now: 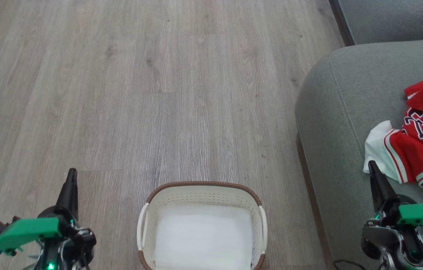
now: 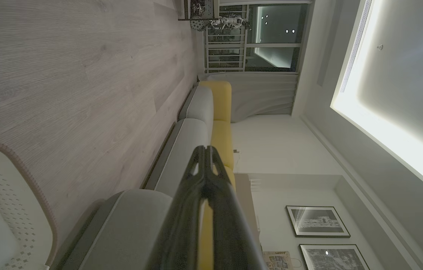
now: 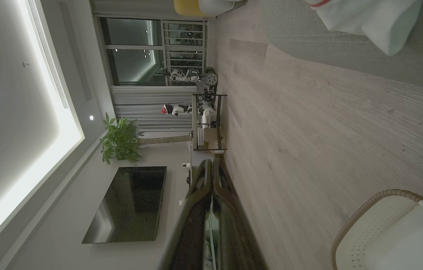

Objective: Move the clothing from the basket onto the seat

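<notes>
Two pincers flank the basket [image 1: 204, 186], which sits on the wooden floor [image 1: 159, 93] directly before the robot. The left pincer [image 1: 71, 179] is raised over the floor, fingers pressed together and carrying nothing. The right pincer [image 1: 373, 169] is likewise closed and unladen, and is raised at the near edge of the seat [image 1: 338, 97]. Its tip lies just beside the white panel of the clothing [image 1: 421, 146], but contact cannot be confirmed from the head view. The clothing lies bunched on the seat cushion, well apart from the basket, with its far side cut off by the picture's right edge. Inside the basket lies a flat white liner sheet [image 1: 204, 236], and no red fabric is visible on it, although the basket's near end runs out of frame. Assessment: the transfer is not yet done. Both arms point forward, level and symmetrical, which fits a neutral posture with the garment still left to fetch. The garment sits fairly close to the cushion's rounded front edge, so some risk of slipping is noted.
</notes>
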